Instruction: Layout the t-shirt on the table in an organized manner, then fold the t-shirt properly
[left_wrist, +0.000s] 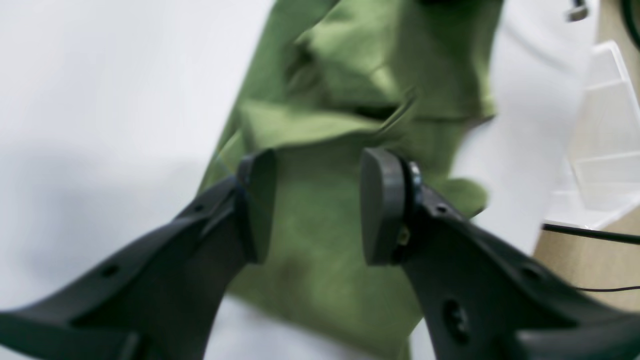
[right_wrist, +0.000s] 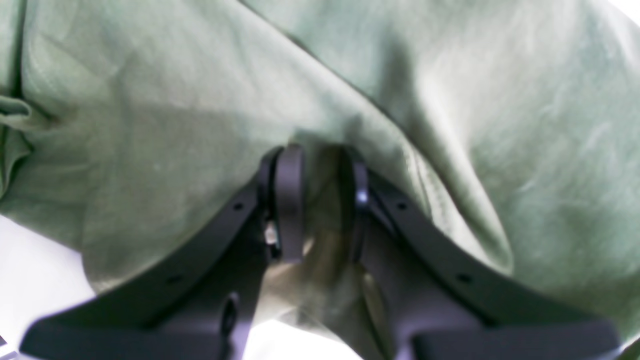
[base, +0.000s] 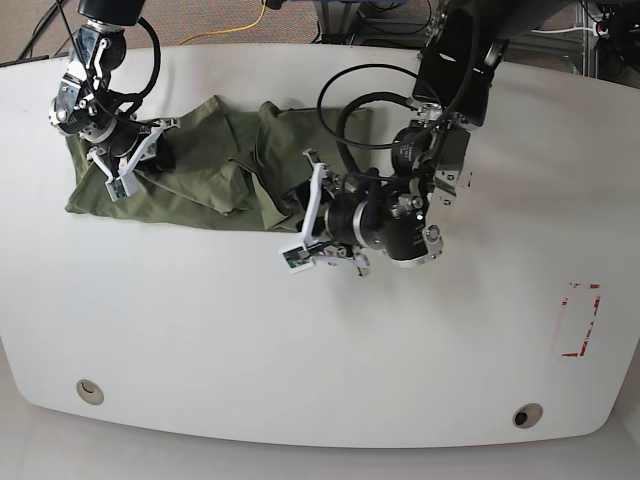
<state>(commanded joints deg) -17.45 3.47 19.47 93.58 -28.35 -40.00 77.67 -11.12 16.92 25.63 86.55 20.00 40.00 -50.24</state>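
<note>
The olive-green t-shirt lies crumpled and wrinkled on the far left part of the white table. My right gripper is shut on a fold of the t-shirt near its left end; in the base view this gripper sits at the cloth's upper left. My left gripper is open just above the t-shirt, with cloth showing between its dark pads. In the base view the left gripper is at the garment's right end.
A red tape rectangle marks the table's right side. Two round grommet holes sit near the front edge. A clear plastic stand and a black cable lie past the table edge in the left wrist view.
</note>
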